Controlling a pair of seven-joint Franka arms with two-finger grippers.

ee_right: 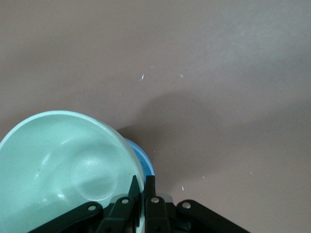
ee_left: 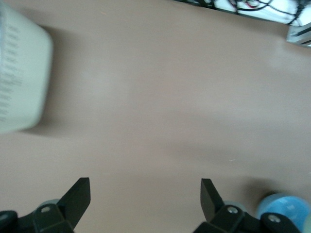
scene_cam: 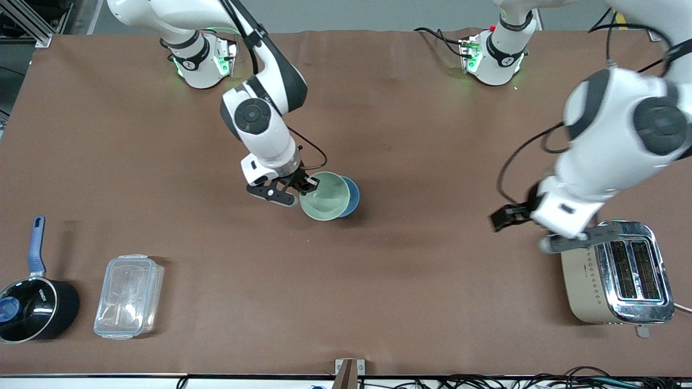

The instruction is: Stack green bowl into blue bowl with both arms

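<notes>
The pale green bowl [scene_cam: 324, 195] is tilted and held in the air partly over the sky-blue bowl [scene_cam: 352, 195] near the middle of the table. My right gripper [scene_cam: 307, 186] is shut on the green bowl's rim on the side toward the right arm's end. In the right wrist view the gripper [ee_right: 144, 188] pinches the green bowl's [ee_right: 63, 165] rim, one finger inside and one outside, and a strip of the blue bowl [ee_right: 145, 161] shows under it. My left gripper [scene_cam: 527, 229] is open and empty beside the toaster; in the left wrist view [ee_left: 146, 196] only bare table lies between its fingers.
A metal toaster [scene_cam: 621, 273] stands at the left arm's end, near the front camera; it also shows in the left wrist view [ee_left: 19, 73]. A clear plastic lidded box [scene_cam: 128, 296] and a black saucepan with a blue handle [scene_cam: 32, 308] lie at the right arm's end.
</notes>
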